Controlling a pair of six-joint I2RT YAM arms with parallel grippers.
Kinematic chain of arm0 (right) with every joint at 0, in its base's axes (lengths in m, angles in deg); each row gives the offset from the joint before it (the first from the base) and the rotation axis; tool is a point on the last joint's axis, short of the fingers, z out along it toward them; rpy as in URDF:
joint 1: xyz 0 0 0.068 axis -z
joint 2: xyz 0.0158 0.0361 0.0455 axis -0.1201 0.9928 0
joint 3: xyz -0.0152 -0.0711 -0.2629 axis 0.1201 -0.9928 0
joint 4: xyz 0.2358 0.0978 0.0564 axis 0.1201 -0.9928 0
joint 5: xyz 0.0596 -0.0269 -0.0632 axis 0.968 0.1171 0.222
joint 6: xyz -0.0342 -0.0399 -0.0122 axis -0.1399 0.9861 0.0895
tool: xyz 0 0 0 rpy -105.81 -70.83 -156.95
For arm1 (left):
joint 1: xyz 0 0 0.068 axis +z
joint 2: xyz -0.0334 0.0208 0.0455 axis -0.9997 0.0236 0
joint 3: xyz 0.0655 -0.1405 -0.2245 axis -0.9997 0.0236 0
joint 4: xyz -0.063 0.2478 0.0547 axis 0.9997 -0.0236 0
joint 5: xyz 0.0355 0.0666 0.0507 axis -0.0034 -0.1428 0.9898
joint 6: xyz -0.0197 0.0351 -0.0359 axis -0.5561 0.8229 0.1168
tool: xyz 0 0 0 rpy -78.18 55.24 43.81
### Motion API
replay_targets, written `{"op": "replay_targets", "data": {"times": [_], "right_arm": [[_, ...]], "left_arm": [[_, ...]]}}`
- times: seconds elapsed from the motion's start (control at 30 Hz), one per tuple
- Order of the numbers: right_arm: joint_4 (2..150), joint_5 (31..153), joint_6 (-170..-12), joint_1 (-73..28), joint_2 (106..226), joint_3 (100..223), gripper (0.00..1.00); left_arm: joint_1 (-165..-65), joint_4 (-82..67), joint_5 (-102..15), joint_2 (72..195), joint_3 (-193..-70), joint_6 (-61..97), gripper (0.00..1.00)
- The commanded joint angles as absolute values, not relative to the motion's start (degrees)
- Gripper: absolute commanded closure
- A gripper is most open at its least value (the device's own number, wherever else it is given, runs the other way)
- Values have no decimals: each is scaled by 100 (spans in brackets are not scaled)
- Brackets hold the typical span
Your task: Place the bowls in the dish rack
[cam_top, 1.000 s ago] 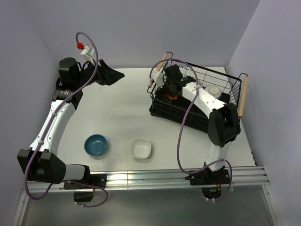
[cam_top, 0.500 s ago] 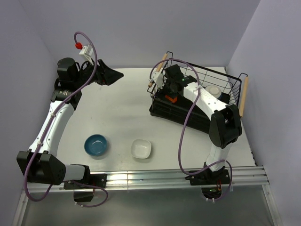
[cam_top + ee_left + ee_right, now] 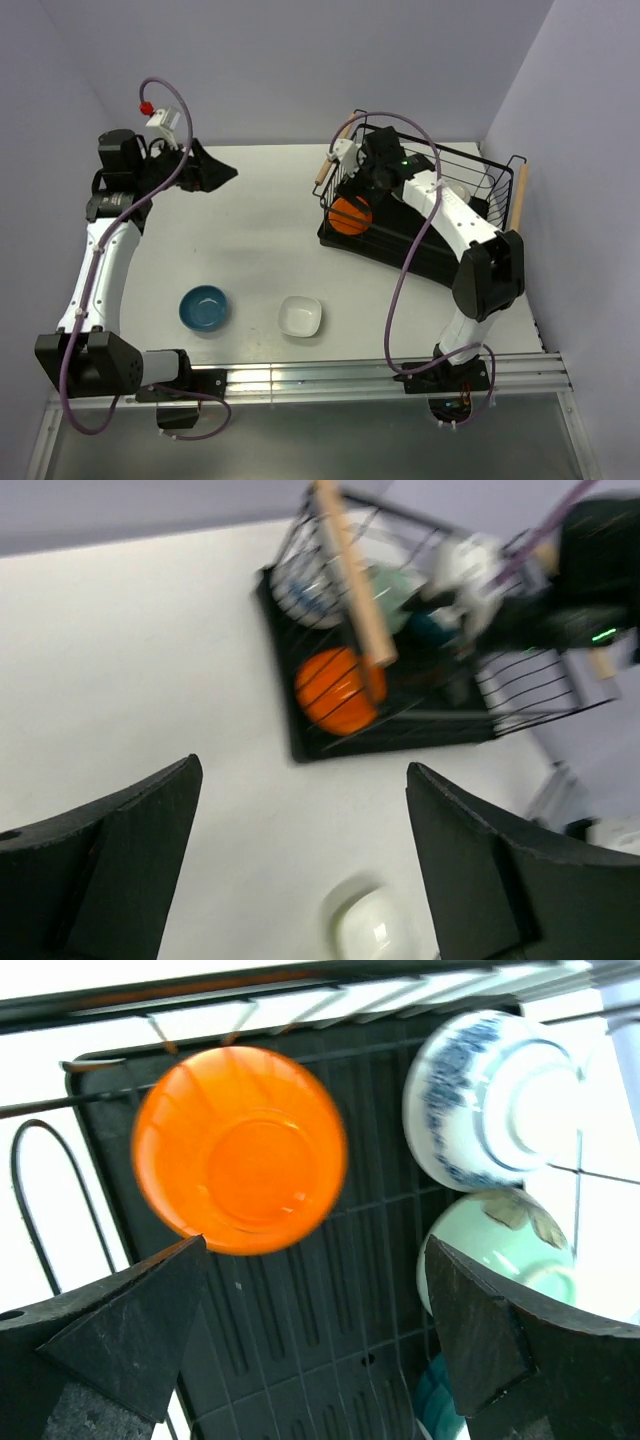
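jaws of the left gripper (image 3: 214, 172) are spread wide with nothing between them, over the far left of the white table (image 3: 260, 230). near the front edge, a round blue ceramic bowl (image 3: 204, 307) and, to its right, a squarish white bowl (image 3: 300, 316) are not yet loaded. further right, the black wire dish rack (image 3: 350, 240) is seen to hold an upturned orange-sided bowl (image 3: 240, 1150), a blue-and-white patterned bowl (image 3: 490, 1095) and a mint green bowl (image 3: 495, 1250). the right gripper (image 3: 315, 1258) is poised over the orange bowl, jaws wide, nothing gripped. loading is judged mostly done.
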State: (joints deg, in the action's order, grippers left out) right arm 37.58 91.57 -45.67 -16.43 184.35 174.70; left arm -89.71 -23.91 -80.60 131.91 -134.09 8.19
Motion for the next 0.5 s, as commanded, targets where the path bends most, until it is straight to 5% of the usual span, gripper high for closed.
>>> {"op": "replay_targets", "data": {"times": [0.0, 0.27, 0.47], "right_arm": [[3739, 9413, -4905, -1341, 17927, 17878, 3], [3686, 10143, -5783, -506, 17417, 18309, 0], [3966, 10504, -6706, -14, 16495, 18029, 0]], "left_arm": [[-8427, -3859, -8302, 13103, -13675, 2445, 10], [-7266, -7533, -8092, 13868, -13633, 6395, 15], [-6984, -7608, -7135, 13684, -12458, 7812, 19]]}}
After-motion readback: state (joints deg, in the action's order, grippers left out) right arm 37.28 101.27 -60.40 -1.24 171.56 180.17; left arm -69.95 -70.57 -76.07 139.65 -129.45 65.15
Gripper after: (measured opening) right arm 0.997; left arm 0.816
